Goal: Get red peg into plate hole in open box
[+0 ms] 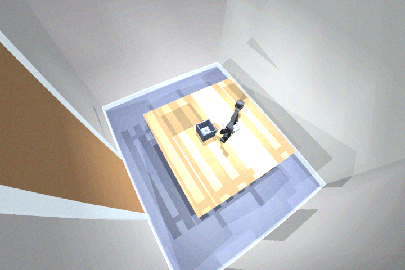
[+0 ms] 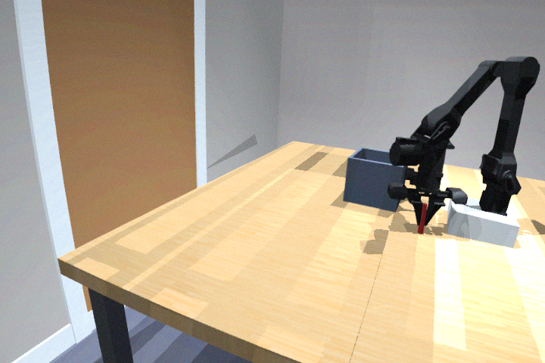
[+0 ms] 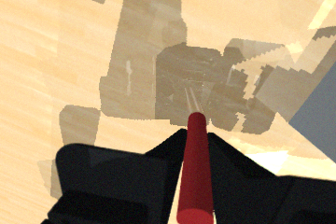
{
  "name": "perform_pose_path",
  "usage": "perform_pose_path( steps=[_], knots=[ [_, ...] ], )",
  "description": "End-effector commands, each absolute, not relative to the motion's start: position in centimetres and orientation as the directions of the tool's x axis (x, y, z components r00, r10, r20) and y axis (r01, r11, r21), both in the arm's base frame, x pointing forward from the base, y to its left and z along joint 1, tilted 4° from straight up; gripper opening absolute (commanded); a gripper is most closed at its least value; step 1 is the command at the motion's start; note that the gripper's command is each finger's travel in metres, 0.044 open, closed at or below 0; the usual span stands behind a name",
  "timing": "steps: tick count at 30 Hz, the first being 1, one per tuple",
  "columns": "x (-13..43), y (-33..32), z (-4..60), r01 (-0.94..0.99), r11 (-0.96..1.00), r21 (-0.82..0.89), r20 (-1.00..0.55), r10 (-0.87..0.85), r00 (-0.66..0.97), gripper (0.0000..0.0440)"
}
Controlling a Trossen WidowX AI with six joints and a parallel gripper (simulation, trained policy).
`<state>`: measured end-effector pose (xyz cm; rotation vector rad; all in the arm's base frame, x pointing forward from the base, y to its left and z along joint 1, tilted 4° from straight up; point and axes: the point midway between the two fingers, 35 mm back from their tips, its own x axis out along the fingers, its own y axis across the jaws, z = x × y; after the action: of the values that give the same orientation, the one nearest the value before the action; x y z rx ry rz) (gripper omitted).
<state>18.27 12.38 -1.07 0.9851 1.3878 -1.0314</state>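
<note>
The red peg (image 2: 422, 217) (image 3: 194, 163) stands upright on the wooden table, its lower end touching the top. My gripper (image 2: 425, 215) (image 3: 195, 136) (image 1: 223, 137) is down around it, and its two black fingers are shut on the peg's lower part from both sides. The open blue-grey box (image 2: 369, 178) (image 1: 206, 130) stands just to the left of the gripper, a short way apart. The white plate with its hole (image 1: 206, 129) shows at the box's bottom in the overhead view. A corner of the box (image 3: 326, 121) shows at the right of the wrist view.
The arm's white base block (image 2: 481, 223) stands on the table just right of the gripper. The wooden table (image 2: 256, 265) stretches wide to the left and front. A brown door (image 2: 119, 107) and grey walls lie beyond the table's edge.
</note>
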Motion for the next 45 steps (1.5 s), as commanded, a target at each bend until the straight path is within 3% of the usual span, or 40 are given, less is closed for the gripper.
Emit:
perform_pose_path(
  steps=[1,24,45],
  knots=[
    [18.8,12.8,-0.4,0.963,0.268,-0.026,-0.999,0.037,-0.038,0.0002],
    [23.4,13.7,7.6,0.951,0.233,0.205,-0.973,0.151,0.173,0.0],
    [27.1,8.0,14.6,0.925,0.235,0.3,-0.954,0.068,0.292,0.0]
  ],
)
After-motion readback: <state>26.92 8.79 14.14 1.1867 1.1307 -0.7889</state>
